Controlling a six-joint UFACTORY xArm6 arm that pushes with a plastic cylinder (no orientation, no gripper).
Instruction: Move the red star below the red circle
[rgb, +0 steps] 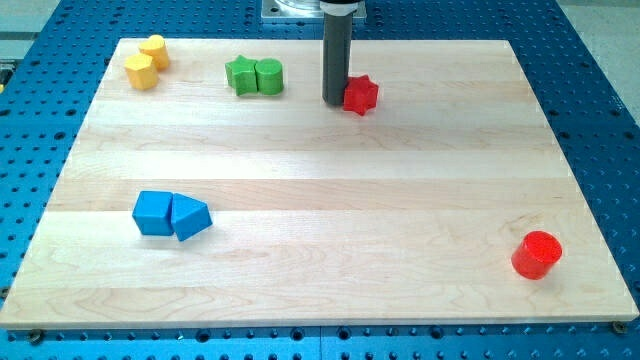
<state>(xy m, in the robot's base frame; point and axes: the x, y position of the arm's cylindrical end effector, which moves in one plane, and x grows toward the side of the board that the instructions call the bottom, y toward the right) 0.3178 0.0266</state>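
The red star (361, 95) lies near the view's top, a little right of centre. My tip (335, 101) stands right against the star's left side, touching or almost touching it. The red circle (537, 254), a short cylinder, stands far off at the view's bottom right, near the board's right edge. The star is well above and to the left of the circle.
A green star (241, 75) and a green cylinder (269, 76) sit together left of my tip. Two yellow blocks (146, 62) lie at the top left corner. A blue cube (154, 213) and a blue wedge-like block (190, 217) touch at the lower left.
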